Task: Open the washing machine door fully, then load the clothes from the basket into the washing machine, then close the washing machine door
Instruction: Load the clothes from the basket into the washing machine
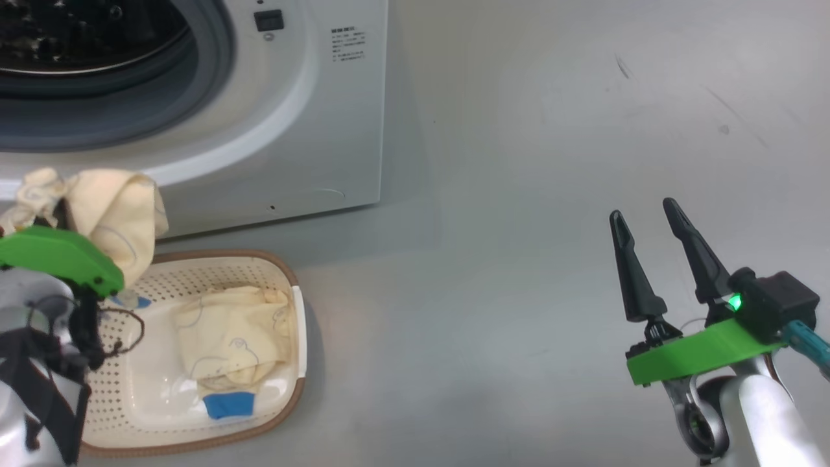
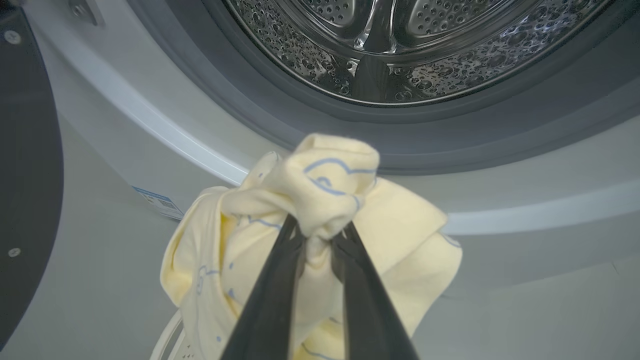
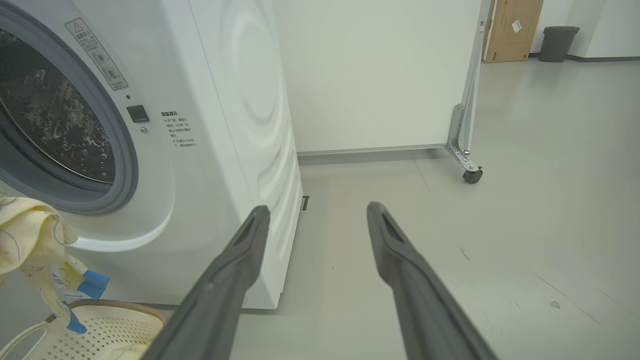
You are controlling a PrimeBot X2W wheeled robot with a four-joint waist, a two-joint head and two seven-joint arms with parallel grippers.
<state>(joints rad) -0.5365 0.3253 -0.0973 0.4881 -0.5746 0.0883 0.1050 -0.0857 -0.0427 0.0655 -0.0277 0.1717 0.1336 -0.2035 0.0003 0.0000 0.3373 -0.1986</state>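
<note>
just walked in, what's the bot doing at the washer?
The left gripper is shut on a cream-yellow garment, holding it up just below the open mouth of the washing machine, with the steel drum exposed. A second garment lies in the basket on the floor. The right gripper is open and holds nothing, off to the side.
</note>
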